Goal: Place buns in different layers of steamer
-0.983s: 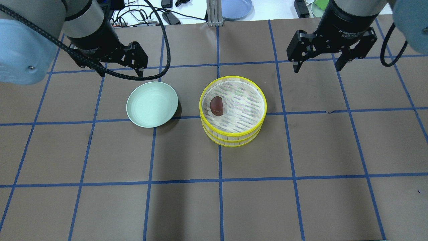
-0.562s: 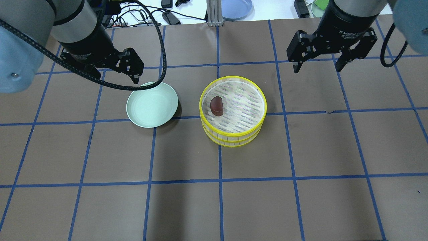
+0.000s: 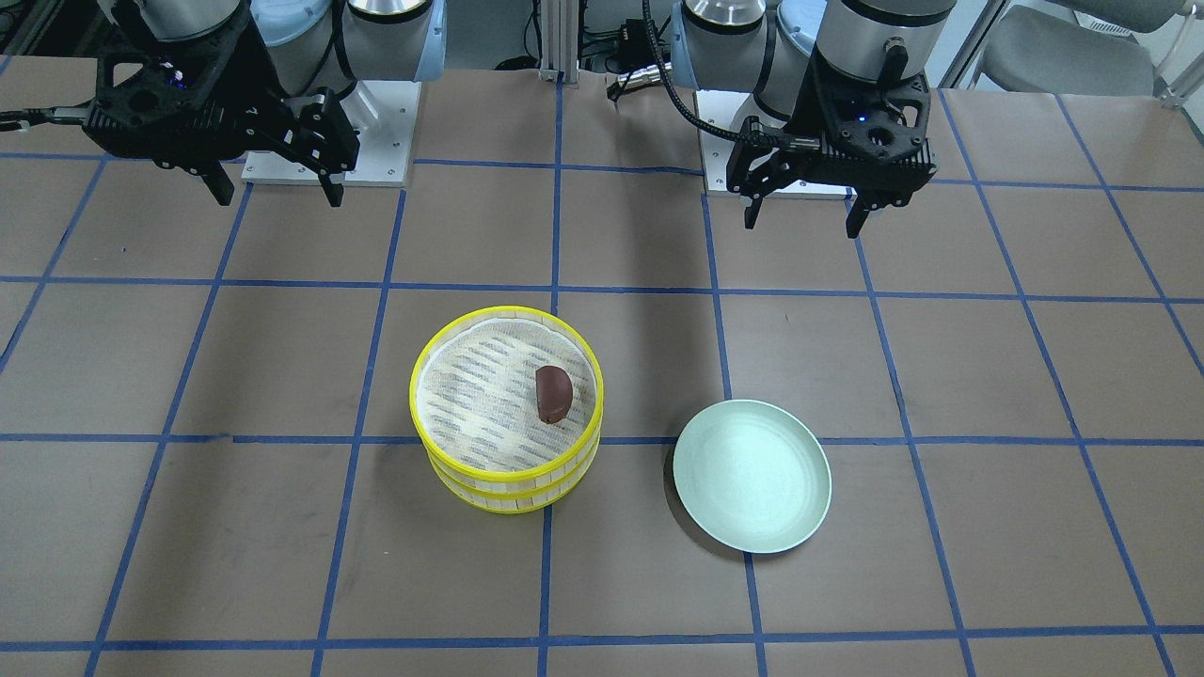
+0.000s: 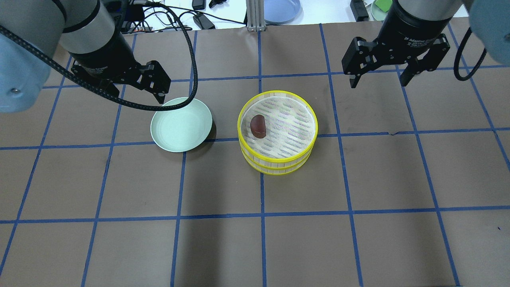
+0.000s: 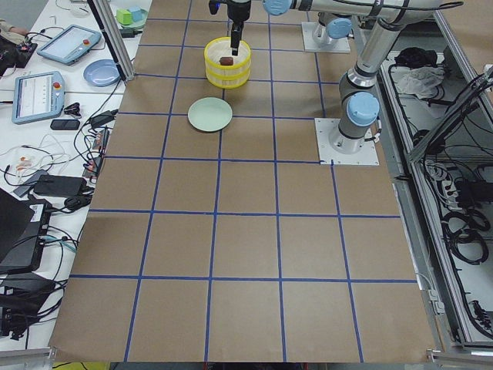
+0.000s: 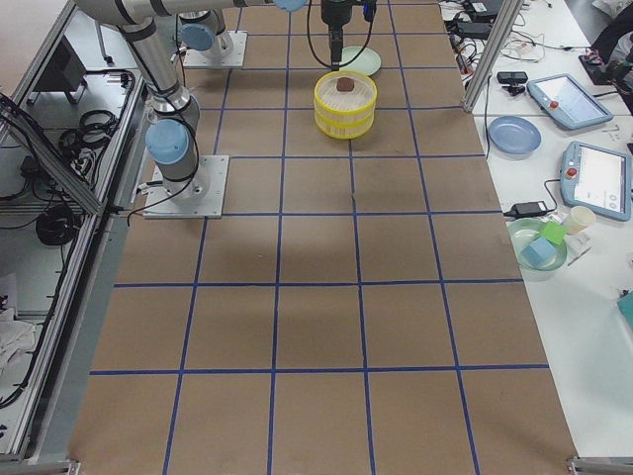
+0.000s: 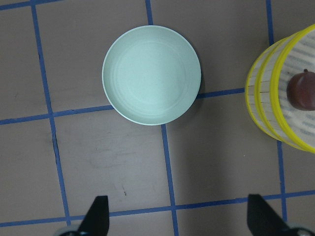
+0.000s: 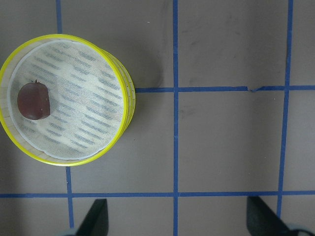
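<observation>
The two steamer layers [image 4: 279,159] are stacked at mid-table, with yellow rims and a white mesh floor. The dark reddish-brown bun [image 4: 258,126] lies on the top layer's left side, also seen in the front view [image 3: 552,393] and right wrist view [image 8: 33,100]. The cream bun is hidden. My left gripper [image 4: 127,93] is open and empty, raised over the far-left edge of the pale green plate [image 4: 181,124]. My right gripper [image 4: 378,83] is open and empty, raised beyond and right of the steamer.
The green plate is empty and lies left of the steamer, a short gap between them [image 7: 151,74]. Blue tape lines grid the brown table. Cables, tablets and a blue dish [image 4: 281,8] lie past the far edge.
My left gripper has shifted a little left and nearer the plate's far edge, still open. The right gripper, steamer, bun and plate have not moved.
</observation>
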### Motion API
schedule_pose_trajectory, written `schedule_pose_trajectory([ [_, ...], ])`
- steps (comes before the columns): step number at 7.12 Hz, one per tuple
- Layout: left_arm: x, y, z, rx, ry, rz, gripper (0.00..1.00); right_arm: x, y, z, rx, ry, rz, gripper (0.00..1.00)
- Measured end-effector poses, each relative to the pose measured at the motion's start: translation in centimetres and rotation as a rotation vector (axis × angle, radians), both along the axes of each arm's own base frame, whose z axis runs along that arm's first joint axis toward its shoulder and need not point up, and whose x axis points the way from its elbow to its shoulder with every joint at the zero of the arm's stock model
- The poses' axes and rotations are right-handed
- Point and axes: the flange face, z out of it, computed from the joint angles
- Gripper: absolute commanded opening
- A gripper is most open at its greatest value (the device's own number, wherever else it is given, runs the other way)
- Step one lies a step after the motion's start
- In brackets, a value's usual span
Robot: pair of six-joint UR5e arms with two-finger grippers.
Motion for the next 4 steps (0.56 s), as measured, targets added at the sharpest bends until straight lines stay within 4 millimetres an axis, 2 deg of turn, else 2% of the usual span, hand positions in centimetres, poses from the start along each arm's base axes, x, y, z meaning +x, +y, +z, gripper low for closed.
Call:
schedule_pose_trajectory([
  [4, 0.02, 0.19, -0.1, 0.008, -0.002, 0.0, 1.0, 0.0, 0.07, 0.04, 0.001, 0.0, 0.0, 1.0],
])
